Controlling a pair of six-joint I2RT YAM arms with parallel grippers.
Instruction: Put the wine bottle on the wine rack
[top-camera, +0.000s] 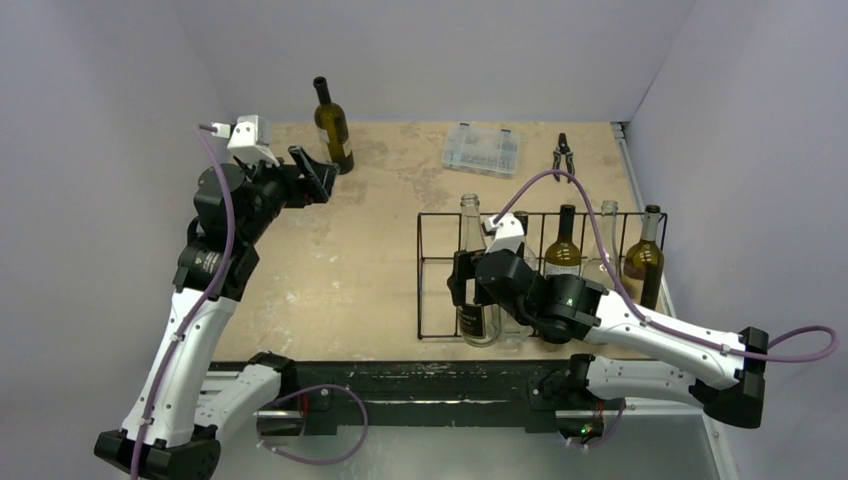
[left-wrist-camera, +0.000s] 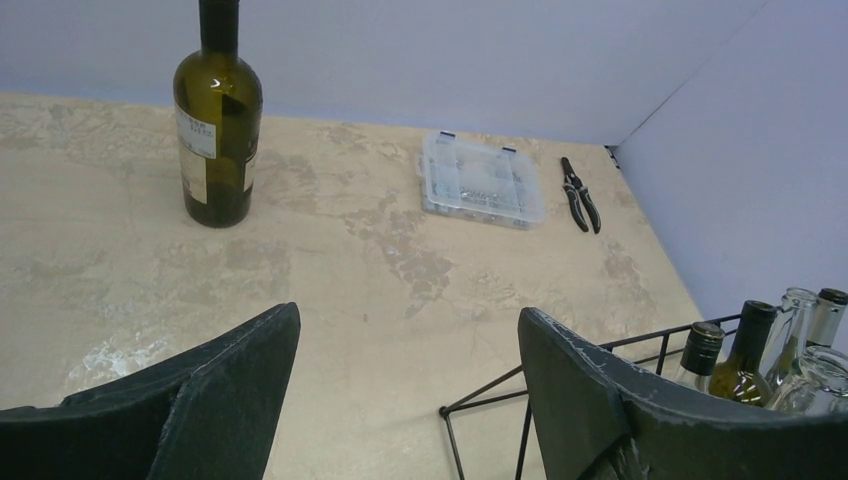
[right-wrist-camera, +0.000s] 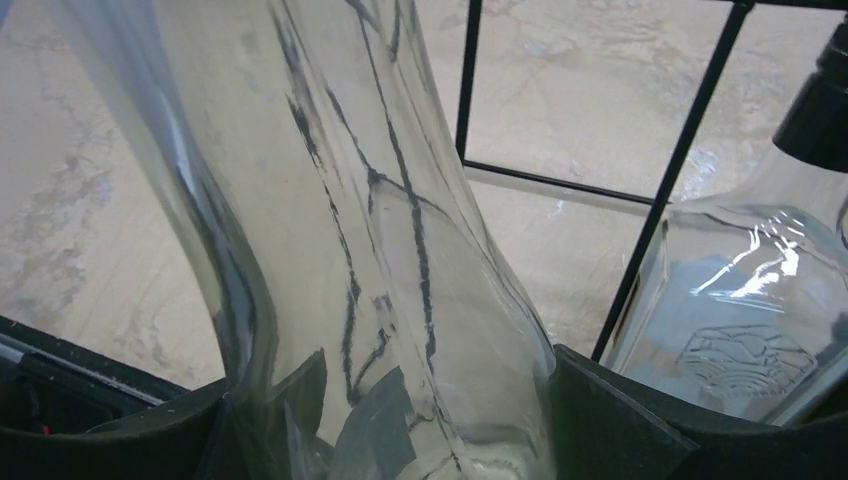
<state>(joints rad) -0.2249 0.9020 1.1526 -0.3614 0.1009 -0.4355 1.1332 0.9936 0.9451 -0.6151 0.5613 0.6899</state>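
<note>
The clear bottle (top-camera: 470, 228) is bare glass, tall with a long neck and no cap, with a dark label low on its body. It stands upright inside the rack (top-camera: 419, 275), in a slot near the left end, its base on the table (top-camera: 340, 260). My right claw (right-wrist-camera: 430, 360) holds it high on the body: one finger (right-wrist-camera: 265, 410) presses the glass on one side, the other sits against the far side, and the bottle fills the whole gap.

My right arm comes from its base at the near right. The white forearm runs leftward along the front of the rack, and the wrist turns in toward the bottle.

Just beside it in the next slot is a second clear bottle (right-wrist-camera: 740, 320) with a black cap. It has a raised emblem on its shoulder that I cannot read. Further right stand a dark green bottle (top-camera: 563, 252), another clear one and an olive one (top-camera: 645, 262).

My left arm rises from the near left, elbow bent, with its claw (left-wrist-camera: 410, 315) spread wide and empty above the table. It points toward a green bottle (left-wrist-camera: 217, 130) standing upright at the far left, well apart from the fingers. That bottle's pale label carries small print too fine to read. A clear box (left-wrist-camera: 482, 182) and pliers (left-wrist-camera: 580, 195) lie by the far wall.
</note>
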